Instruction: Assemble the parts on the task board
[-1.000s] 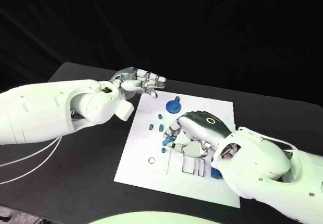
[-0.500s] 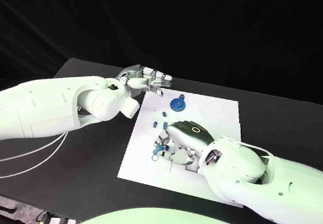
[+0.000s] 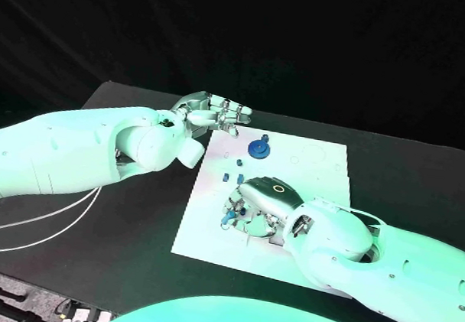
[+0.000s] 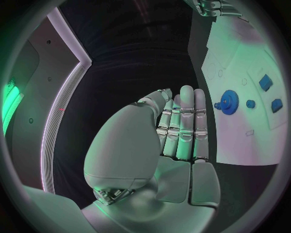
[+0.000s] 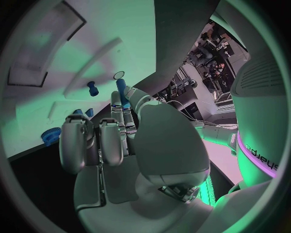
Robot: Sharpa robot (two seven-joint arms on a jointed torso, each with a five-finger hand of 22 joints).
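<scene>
The white task board (image 3: 311,171) lies in the middle of the black table. My right hand (image 3: 260,204) hangs low over the board's left middle and pinches a small blue peg (image 5: 121,91) between thumb and a finger; the peg (image 3: 227,220) shows at the fingertips. A blue gear (image 3: 258,148) stands near the board's far edge, with small blue blocks (image 3: 232,178) between it and my right hand. My left hand (image 3: 215,113) hovers beyond the board's far left corner, fingers stretched out side by side, holding nothing. The gear (image 4: 229,102) and blocks (image 4: 265,81) lie past its fingertips.
A second small blue peg (image 5: 92,87) and a round hole (image 5: 119,75) sit on the board (image 5: 48,53) just beyond my right hand's fingers. Black table (image 3: 127,220) surrounds the board. White cables (image 3: 37,238) hang under my left arm.
My right hand has moved with the blue peg toward the board's left side and a little nearer the front. The left hand stays about where it was.
</scene>
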